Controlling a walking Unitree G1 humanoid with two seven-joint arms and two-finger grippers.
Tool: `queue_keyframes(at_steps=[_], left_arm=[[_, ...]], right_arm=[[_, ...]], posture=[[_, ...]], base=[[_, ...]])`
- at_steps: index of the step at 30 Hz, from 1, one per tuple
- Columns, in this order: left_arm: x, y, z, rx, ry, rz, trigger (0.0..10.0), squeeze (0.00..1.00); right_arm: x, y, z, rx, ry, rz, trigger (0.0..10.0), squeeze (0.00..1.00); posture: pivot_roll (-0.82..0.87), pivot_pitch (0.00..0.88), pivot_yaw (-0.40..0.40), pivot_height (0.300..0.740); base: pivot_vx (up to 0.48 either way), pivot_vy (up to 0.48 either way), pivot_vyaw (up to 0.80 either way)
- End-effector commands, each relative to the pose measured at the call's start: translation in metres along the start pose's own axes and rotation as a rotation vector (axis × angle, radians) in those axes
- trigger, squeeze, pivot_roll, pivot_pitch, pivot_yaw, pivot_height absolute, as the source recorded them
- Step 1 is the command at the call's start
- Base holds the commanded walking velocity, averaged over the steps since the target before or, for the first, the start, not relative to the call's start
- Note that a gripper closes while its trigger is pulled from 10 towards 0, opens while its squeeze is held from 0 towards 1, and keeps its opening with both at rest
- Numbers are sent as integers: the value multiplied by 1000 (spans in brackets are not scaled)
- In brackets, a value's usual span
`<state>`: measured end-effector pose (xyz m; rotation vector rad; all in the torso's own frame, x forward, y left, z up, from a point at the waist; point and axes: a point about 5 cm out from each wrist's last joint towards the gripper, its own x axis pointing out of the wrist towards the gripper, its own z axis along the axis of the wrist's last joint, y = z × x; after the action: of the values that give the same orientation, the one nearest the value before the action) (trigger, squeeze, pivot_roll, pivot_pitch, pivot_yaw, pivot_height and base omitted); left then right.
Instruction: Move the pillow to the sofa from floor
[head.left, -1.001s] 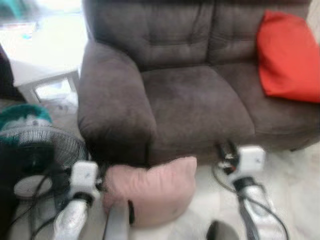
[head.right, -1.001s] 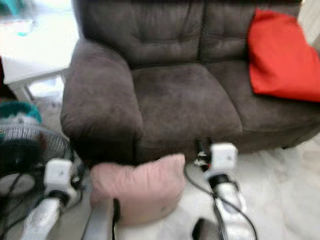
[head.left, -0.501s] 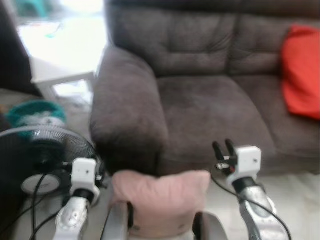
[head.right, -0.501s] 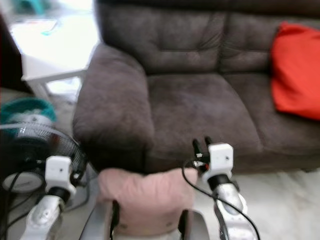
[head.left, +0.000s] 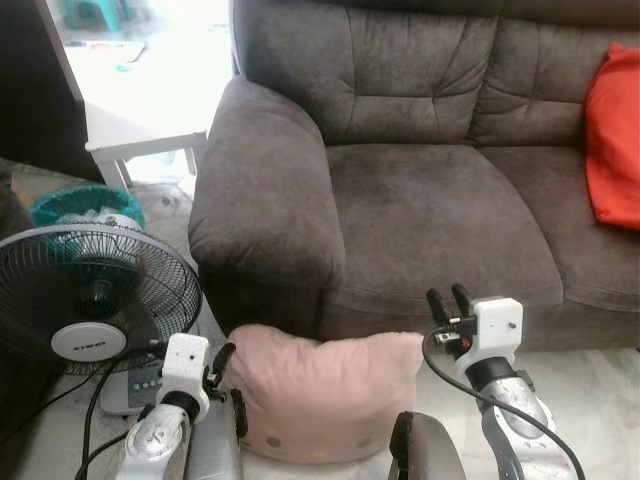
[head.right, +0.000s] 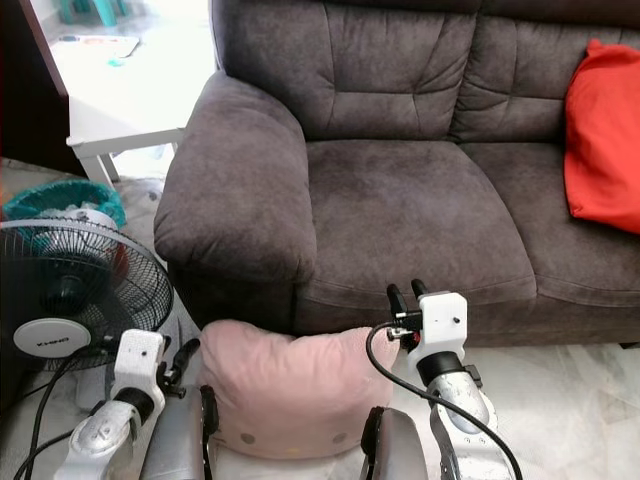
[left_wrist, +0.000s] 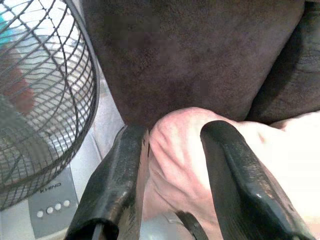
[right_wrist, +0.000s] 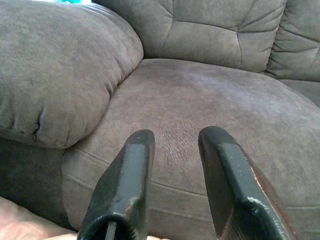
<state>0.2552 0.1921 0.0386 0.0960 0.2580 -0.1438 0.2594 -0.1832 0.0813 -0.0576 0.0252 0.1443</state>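
Sofa (head.left: 430, 190): dark brown plush, two seats; the broad armrest on our left stands directly above the pink pillow.

Floor (head.right: 570, 400): pale marbled tile in front of the sofa.

Fan (head.left: 85, 300): black wire-grille standing unit on our left, base with buttons, cable trailing over the floor, just beside our left arm.

Red cushion (head.right: 603, 135): propped against the sofa back at the far right seat.

White low tabletop (head.left: 150, 140): behind the fan, beside the sofa's armrest.

Teal basket (head.left: 75, 203): behind the fan, partly hidden by the grille.

Pink pillow (head.left: 325, 390): on the floor, pressed against the sofa's front below the armrest, between our two arms; not on the seat.

Left tool (left_wrist: 172, 145): low at the pillow's left corner, fingers apart, a bulge of the pink fabric lying between them; we cannot tell whether it is gripped.

Right tool (head.left: 449, 299): raised above the pillow's right corner, pointing at the sofa seat edge, fingers narrowly apart with nothing between them.
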Motion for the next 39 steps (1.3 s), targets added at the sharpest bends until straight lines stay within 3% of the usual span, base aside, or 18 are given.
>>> queue_keyframes(at_steps=[1,2,10,20,27,28,35,37,39], left_arm=[[2,0,-1,-21,10,-19,10000,890],[3,0,-1,-22,11,-25,10000,1000],[20,4,-1,-76,54,-109,10000,1000],[35,5,2,-69,84,-179,10000,1000],[50,6,2,-40,146,-145,10000,1000],[52,6,3,-33,149,-134,10000,0],[59,4,1,-26,178,-18,10000,0],[61,4,3,-86,143,53,10000,0],[61,4,3,-87,135,69,10000,0]], right_arm=[[0,-4,0,0,12,-9,10000,0],[0,-4,0,0,12,-10,10000,0],[2,-4,3,3,6,-12,10000,0],[3,-5,6,8,0,-12,10000,0],[4,-6,13,14,-15,-3,10000,0],[5,-6,14,14,-18,-2,10000,0],[11,-8,22,48,-58,-19,10000,0],[13,-8,27,52,-68,-19,10000,0],[13,-8,28,50,-71,-20,10000,0]], posture=[[158,52,-89,500],[158,52,-89,500],[146,58,-91,500],[138,86,-102,500],[120,117,-112,500],[117,123,-114,500],[115,146,-126,500],[110,153,-132,500],[109,154,-132,500]], base=[[0,0,0],[0,0,0],[0,0,0],[0,0,0],[0,0,0],[0,0,0],[0,0,0],[0,0,0],[0,0,0]])
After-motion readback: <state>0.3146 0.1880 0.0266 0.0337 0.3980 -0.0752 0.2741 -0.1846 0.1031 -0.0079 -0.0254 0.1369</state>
